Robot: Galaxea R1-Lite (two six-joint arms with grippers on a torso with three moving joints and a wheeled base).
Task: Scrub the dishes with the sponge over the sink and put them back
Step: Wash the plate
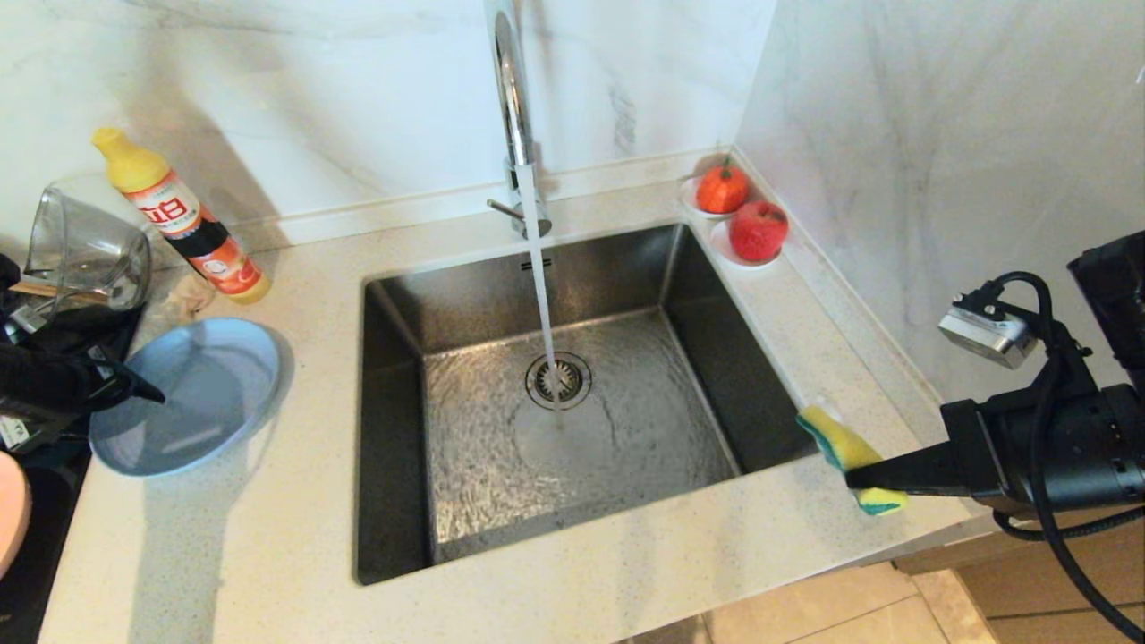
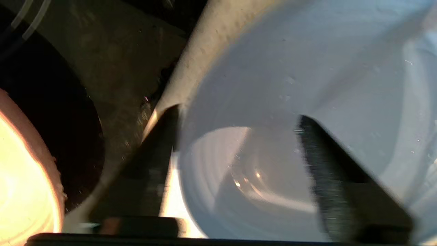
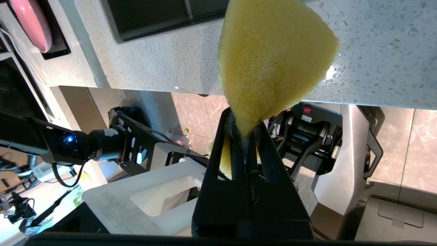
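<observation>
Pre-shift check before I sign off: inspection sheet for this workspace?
Surface: speckled countertop; water runs from faucet into sink.
Job's things: grey-blue plate left of sink; pink plate at left edge; sponge.
Clutter: detergent bottle, glass jug, two red fruits.
Grippers: left gripper straddles grey-blue plate's rim; right gripper shut on sponge.
Cables: black cable on right arm.
Surroundings: marble walls, tiled floor.

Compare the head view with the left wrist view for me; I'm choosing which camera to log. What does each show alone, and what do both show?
Only the head view shows the sink with water running from the faucet, the detergent bottle and the right pincer shut on the sponge. Only the left wrist view shows the left pincer's fingers straddling the rim. Both show the grey-blue plate and the pink plate.
</observation>
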